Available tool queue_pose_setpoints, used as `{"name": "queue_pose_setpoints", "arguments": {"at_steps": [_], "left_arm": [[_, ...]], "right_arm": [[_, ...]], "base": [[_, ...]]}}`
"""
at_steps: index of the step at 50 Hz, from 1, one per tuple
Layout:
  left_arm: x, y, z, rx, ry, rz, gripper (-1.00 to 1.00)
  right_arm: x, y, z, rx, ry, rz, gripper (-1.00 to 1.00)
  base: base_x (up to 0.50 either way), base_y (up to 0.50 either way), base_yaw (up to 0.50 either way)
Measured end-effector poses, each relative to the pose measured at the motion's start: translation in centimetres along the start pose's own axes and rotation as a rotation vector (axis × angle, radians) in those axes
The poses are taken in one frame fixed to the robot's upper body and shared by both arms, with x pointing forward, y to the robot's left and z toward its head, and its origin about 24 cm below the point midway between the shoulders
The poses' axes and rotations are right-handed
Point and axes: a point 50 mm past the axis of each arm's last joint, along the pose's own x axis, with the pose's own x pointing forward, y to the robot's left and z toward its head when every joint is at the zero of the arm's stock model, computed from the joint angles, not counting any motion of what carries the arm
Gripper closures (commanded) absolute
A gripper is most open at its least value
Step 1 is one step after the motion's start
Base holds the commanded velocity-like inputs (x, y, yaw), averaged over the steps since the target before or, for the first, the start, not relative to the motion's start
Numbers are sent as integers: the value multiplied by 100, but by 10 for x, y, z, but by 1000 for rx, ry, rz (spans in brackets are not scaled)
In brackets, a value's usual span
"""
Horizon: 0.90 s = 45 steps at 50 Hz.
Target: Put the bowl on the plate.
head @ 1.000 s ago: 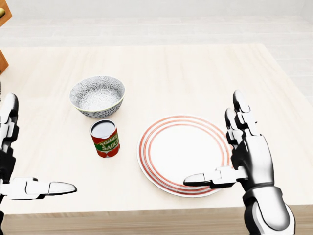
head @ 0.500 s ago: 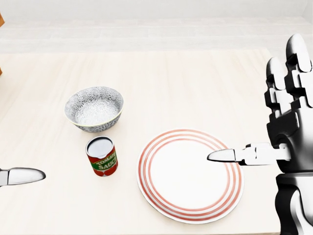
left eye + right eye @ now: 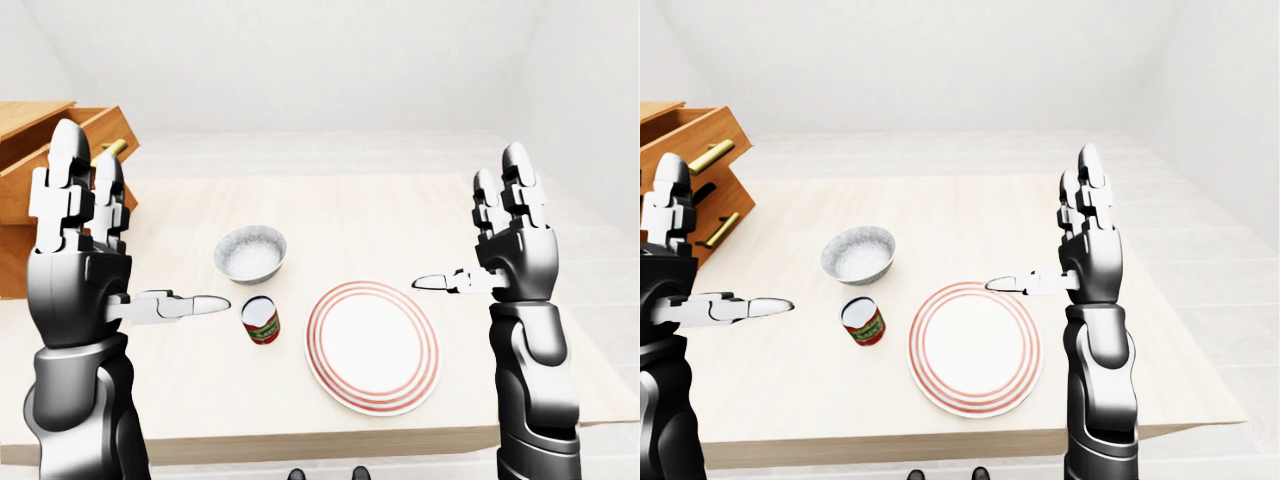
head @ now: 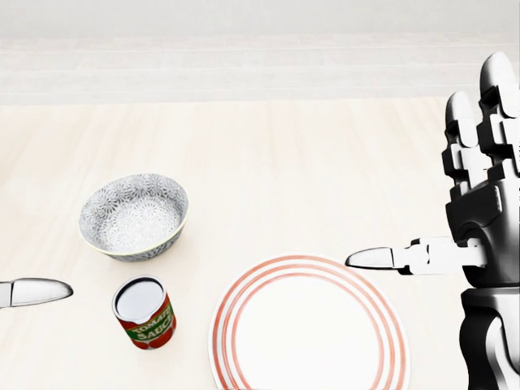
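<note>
A grey patterned bowl stands on the light wooden table, left of centre in the head view. Below and right of it lies a white plate with red rings, nothing on it. My left hand is raised open at the left, well apart from the bowl; only its thumb tip shows in the head view. My right hand is raised open at the right, its thumb pointing over the plate's upper right rim. Neither hand holds anything.
A tomato sauce can stands upright just below the bowl, left of the plate. A wooden drawer unit with brass handles is at the table's far left. The table's near edge runs along the bottom of the eye views.
The whole picture has shifted down and left, so the camera has moved. My right hand rose earlier and now holds its place; the bowl, can and plate keep their layout.
</note>
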Motion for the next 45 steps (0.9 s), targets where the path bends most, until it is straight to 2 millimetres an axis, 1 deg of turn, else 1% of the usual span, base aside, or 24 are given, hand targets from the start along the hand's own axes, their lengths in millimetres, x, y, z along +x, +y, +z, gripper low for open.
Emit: {"name": "queue_pose_setpoints", "arguments": {"at_steps": [7,32,45], "left_arm": [[0,0,-1,3,5,-1,-100],[0,-2,-6,16,27,-14,-100],[4,-6,-11,60,51,-11,-100]], "right_arm": [[0,0,-2,-2,7,-1,-100],[0,1,-1,-3,5,4,-100],[1,2,0,-7,1,6,-100]], "base": [[17,-4,0],[0,0,0],[0,0,0]]}}
